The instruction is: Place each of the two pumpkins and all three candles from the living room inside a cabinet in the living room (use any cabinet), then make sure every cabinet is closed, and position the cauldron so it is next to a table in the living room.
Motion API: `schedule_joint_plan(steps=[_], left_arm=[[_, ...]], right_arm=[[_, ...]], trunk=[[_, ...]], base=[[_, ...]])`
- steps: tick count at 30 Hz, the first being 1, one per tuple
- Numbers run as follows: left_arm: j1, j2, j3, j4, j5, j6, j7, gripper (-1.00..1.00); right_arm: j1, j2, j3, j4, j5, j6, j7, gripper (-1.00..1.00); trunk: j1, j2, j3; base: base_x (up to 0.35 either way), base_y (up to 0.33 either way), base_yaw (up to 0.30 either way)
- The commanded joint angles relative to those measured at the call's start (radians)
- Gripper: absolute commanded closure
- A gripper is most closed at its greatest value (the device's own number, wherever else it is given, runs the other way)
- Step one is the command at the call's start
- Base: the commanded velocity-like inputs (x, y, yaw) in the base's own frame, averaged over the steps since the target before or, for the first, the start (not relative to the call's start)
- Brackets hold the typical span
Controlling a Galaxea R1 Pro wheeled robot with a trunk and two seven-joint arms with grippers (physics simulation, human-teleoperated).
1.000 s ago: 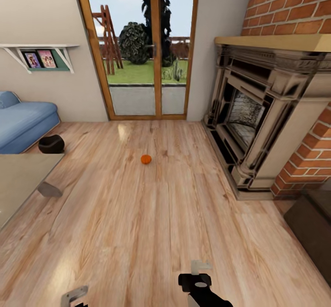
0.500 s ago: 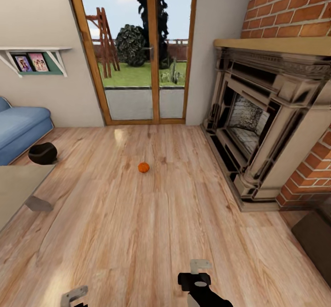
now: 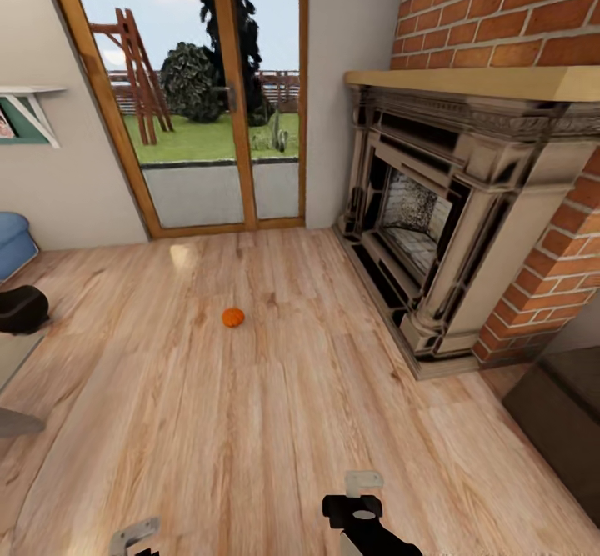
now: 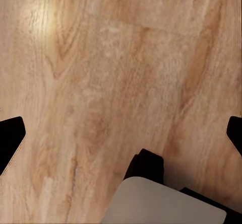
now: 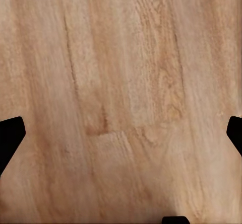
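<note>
One small orange pumpkin (image 3: 233,317) lies on the wooden floor in the middle of the room, well ahead of both arms. At the left edge the black cauldron (image 3: 20,308) sits on the floor, just beyond the corner of the grey table (image 3: 10,351). A dark-brown cabinet (image 3: 560,406) shows at the lower right. My left gripper (image 3: 133,535) and right gripper (image 3: 360,498) hang low at the bottom of the head view. In the left wrist view the left gripper (image 4: 121,136) is open over bare floor. The right gripper (image 5: 121,133) is open as well, holding nothing.
A large stone fireplace (image 3: 433,231) in a brick wall fills the right side. Glass garden doors (image 3: 208,122) stand ahead. A blue sofa end (image 3: 12,243) and a wall shelf (image 3: 21,110) are at the far left. Wooden floor stretches between me and the pumpkin.
The whole picture has shifted left, so the camera has turned to the right. The pumpkin, cauldron and table stay where they were on the floor. Both grippers keep the same pose.
</note>
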Motion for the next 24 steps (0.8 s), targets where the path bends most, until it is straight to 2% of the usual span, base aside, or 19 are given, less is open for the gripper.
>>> schedule_joint_plan(steps=[1, 8, 24], left_arm=[[0.0, 0.0, 0.0, 0.001, 0.0, 0.0, 0.0, -1.0], [0.0, 0.0, 0.0, 0.0, 0.0, 0.0, 0.0, -1.0], [0.0, 0.0, 0.0, 0.001, 0.0, 0.0, 0.0, -1.0]], right_arm=[[0.0, 0.0, 0.0, 0.001, 0.0, 0.002, 0.0, -1.0], [0.0, 0.0, -0.001, 0.002, -0.001, 0.003, 0.0, -1.0], [0.0, 0.0, -0.005, 0.001, -0.002, 0.003, 0.0, -1.0]], trunk=[[0.0, 0.0, 0.0], [0.0, 0.0, 0.0], [0.0, 0.0, 0.0]], base=[[0.117, 0.13, -0.287], [0.113, 0.109, -0.287], [0.018, 0.004, -0.287]])
